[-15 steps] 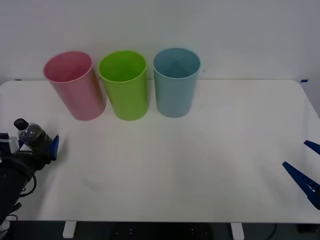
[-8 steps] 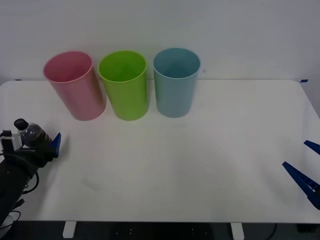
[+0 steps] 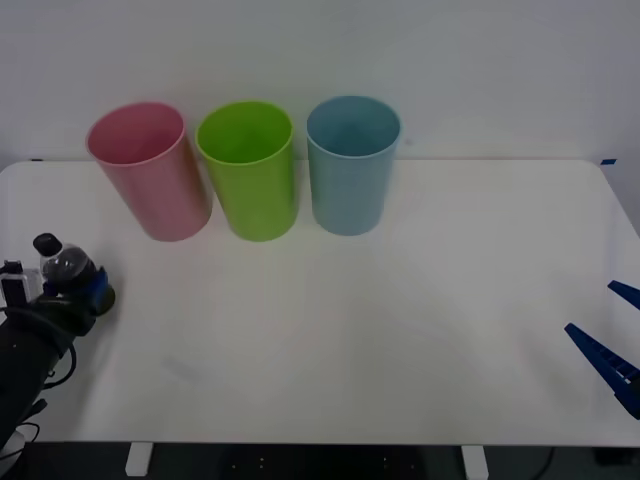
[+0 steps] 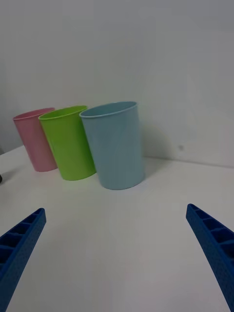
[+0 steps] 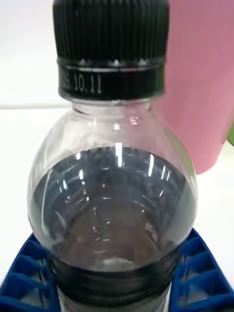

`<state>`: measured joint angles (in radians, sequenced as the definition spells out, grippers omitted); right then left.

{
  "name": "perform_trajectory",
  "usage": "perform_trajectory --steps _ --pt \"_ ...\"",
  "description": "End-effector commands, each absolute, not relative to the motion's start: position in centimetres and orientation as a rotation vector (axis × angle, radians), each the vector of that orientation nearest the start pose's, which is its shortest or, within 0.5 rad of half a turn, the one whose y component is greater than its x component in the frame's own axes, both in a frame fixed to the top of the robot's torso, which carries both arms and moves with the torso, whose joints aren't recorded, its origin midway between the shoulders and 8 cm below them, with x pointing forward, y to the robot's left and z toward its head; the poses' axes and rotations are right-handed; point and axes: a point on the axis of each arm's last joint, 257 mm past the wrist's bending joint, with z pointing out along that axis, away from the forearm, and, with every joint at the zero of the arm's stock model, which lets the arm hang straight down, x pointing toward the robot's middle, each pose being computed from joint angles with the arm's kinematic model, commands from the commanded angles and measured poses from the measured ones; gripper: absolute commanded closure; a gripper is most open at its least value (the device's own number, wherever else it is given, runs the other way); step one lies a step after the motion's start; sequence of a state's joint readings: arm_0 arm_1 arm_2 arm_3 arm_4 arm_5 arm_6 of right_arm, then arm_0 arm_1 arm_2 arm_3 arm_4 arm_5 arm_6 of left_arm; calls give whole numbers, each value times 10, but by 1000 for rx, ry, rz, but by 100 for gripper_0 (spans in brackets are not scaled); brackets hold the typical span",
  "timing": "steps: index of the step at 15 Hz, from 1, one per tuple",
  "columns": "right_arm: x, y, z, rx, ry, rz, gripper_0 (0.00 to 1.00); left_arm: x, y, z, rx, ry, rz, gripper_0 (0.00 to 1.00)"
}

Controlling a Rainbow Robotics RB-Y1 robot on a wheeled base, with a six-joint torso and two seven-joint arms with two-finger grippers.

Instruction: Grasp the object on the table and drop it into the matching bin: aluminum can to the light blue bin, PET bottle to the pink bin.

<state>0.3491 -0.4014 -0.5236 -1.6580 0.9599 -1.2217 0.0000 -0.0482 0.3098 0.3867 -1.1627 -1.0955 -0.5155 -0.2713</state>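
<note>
The PET bottle, small and clear with a black cap and a dark lower body, stands nearly upright at the table's left edge. My left gripper is shut on its lower body. In the left wrist view the bottle sits close up, with a blue finger pressed against each side. The pink bin stands behind it at the back left, its wall showing past the bottle. The light blue bin is third in the row. My right gripper hangs open at the table's right edge.
A lime green bin stands between the pink and light blue ones. From the right wrist, the light blue bin, green bin and pink bin line up beyond the open right gripper.
The left gripper's fingers have drawn in around the bottle, and the bottle now stands more upright. The right arm has not moved.
</note>
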Motion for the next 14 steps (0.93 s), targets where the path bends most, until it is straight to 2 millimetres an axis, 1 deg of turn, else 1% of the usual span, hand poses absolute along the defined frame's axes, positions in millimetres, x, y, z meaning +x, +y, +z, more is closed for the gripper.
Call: perform_trajectory --steps 1,4,8,9,10,12,14 --pt "342 -330 -169 -465 1441 567 0 508 419 -295 22 1678 -52 100" --pt "342 -330 -169 -465 1441 567 0 502 415 -293 28 1666 -84 100" --pt "342 -330 -169 -465 1441 567 0 480 414 -272 38 1625 -87 100" --pt "342 -330 -169 -465 1441 567 0 471 413 -261 39 1606 -94 100" --pt "342 -330 -169 -465 1441 567 0 466 412 -253 43 1591 -97 100" --pt "342 -330 -169 -465 1441 567 0 453 405 -225 54 1541 -113 100" --pt "342 -330 -169 -465 1441 567 0 447 399 -199 62 1495 -121 100"
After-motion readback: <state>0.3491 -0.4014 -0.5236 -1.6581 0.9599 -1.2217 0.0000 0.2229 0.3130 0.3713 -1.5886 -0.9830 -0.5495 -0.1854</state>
